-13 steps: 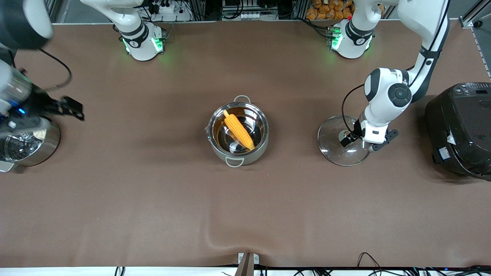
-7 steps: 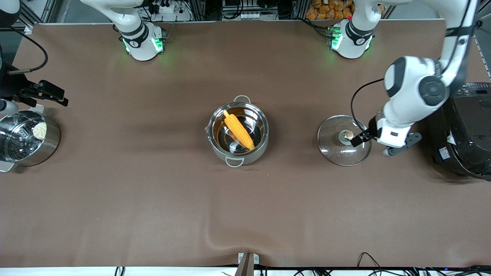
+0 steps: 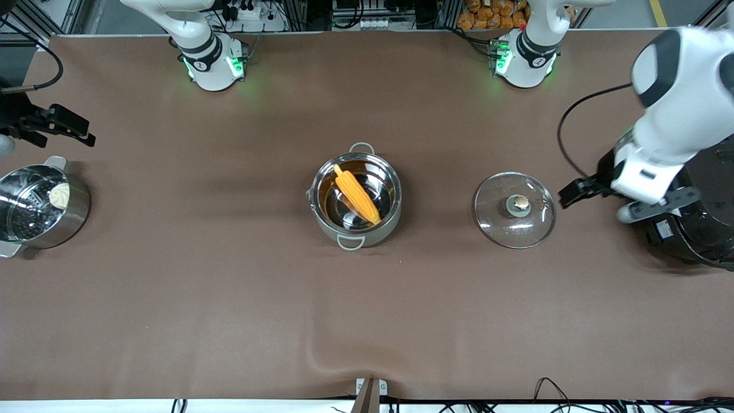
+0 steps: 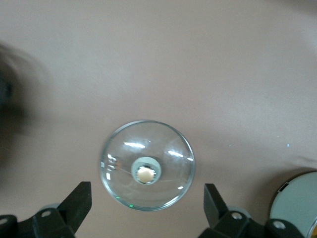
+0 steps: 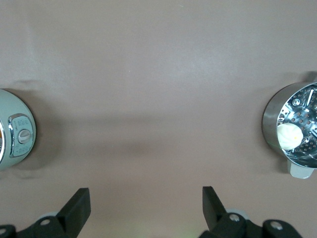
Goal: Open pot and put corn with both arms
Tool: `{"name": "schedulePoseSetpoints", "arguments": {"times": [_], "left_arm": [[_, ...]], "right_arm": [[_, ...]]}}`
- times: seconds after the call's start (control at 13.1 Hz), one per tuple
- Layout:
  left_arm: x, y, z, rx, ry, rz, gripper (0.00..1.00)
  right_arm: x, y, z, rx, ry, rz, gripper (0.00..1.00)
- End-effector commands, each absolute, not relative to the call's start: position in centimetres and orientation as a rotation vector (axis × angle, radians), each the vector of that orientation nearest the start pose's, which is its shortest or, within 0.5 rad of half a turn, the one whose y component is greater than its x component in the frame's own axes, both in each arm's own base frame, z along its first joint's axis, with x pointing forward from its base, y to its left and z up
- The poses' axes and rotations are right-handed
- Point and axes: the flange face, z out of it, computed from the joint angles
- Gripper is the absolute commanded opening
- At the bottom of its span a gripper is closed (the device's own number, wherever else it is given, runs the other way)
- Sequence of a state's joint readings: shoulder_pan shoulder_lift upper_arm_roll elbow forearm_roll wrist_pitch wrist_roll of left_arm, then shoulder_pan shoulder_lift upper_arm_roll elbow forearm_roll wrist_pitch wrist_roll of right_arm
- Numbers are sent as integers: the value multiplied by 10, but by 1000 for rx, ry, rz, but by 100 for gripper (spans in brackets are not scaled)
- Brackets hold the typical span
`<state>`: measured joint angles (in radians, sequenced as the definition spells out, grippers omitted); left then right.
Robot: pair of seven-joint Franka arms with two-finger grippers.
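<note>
The steel pot (image 3: pixel 355 198) stands uncovered at the middle of the table. The yellow-orange corn (image 3: pixel 357 194) lies slanted inside it. Its glass lid (image 3: pixel 514 210) with the brass knob (image 3: pixel 521 202) lies flat on the table toward the left arm's end, apart from the pot. My left gripper (image 3: pixel 651 205) is open and empty, up in the air beside the lid, over the rice cooker's edge. In the left wrist view the lid (image 4: pixel 146 165) lies below the open gripper (image 4: pixel 146 210). My right gripper (image 3: pixel 8 137) is open and empty, high at the right arm's end, and shows open in its wrist view (image 5: pixel 146 210).
A steel steamer pot (image 3: pixel 43 206) with a white bun (image 3: pixel 59 195) stands at the right arm's end, also in the right wrist view (image 5: pixel 294 126). A large black rice cooker (image 3: pixel 697 195) stands at the left arm's end. A pale round appliance (image 5: pixel 15 130) shows in the right wrist view.
My left gripper has let go of the lid's knob, risen and moved toward the rice cooker; the lid stays on the table. My right gripper has drawn away from the steamer pot toward the table's end.
</note>
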<state>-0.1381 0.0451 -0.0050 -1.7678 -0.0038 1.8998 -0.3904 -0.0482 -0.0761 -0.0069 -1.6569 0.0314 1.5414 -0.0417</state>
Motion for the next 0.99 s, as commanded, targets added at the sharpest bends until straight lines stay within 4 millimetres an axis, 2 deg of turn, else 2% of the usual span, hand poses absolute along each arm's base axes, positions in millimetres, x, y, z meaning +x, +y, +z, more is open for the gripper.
{"name": "schedulePoseSetpoints", "arguments": {"times": [0.0, 0.15, 0.23, 0.54, 0.92], "left_arm": [[566, -69, 591, -3119, -319, -135, 100], [559, -68, 622, -3118, -317, -130, 100], [558, -69, 631, -3121, -310, -146, 100], [559, -75, 638, -3132, -117, -169, 100], [556, -72, 638, -3129, -57, -131, 100]], "right_arm": [[520, -19, 636, -3128, 33, 52, 100], [520, -21, 637, -3130, 38, 57, 100], [519, -20, 638, -3130, 35, 55, 100], [521, -21, 639, -3127, 35, 43, 100], [526, -21, 630, -3125, 26, 64, 100]]}}
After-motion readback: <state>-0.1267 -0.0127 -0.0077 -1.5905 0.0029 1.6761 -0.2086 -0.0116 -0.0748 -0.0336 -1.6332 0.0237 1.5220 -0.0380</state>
